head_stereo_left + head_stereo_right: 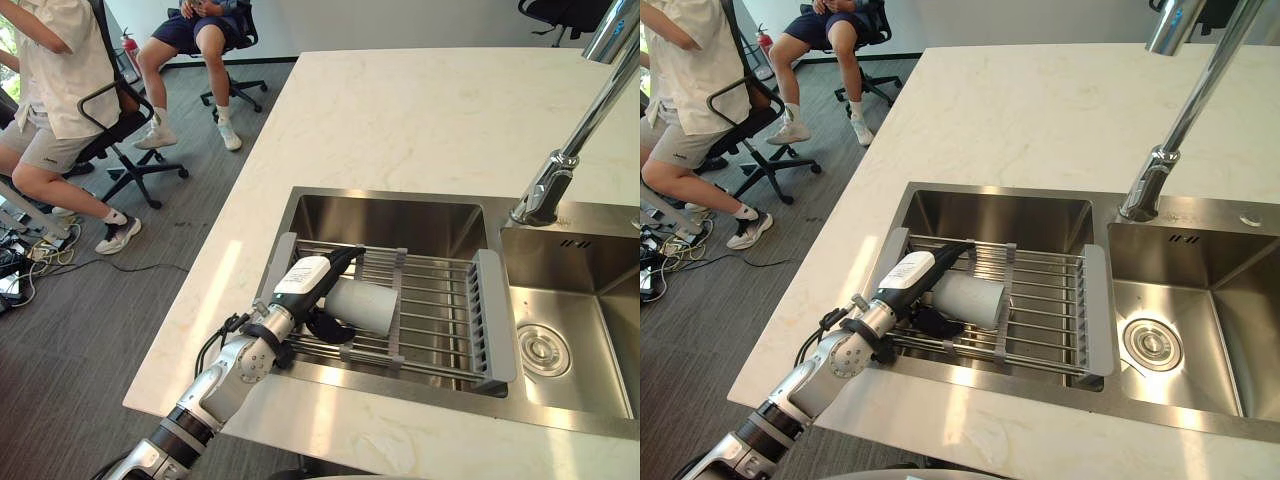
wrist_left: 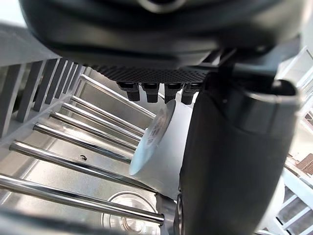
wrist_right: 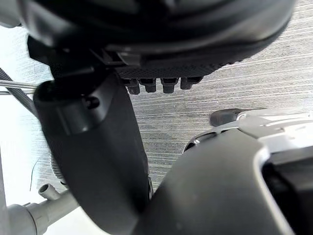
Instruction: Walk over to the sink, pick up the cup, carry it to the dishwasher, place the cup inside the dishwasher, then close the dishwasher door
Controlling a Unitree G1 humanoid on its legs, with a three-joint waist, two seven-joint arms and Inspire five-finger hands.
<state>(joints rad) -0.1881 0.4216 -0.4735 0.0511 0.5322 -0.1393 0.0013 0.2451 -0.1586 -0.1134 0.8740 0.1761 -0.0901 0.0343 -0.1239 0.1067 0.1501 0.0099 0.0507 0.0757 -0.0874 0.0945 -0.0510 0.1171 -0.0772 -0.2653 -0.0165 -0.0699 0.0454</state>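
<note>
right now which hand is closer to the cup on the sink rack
Left. The left hand is at the cup, which lies on the rack between its thumb and fingers. The right hand hangs over the grey floor, well apart from the cup.

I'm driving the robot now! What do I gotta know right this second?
Left hand: open, fingers over the cup, thumb on its near side; not closed on it yet.
Right hand: open, idle, over grey carpet.
Cup: lying on its side on the drying rack across the sink.
Done: walk to the sink, reach to the cup.
Left: grip and lift the cup, carry it to the dishwasher, put it inside, close the door.
</note>
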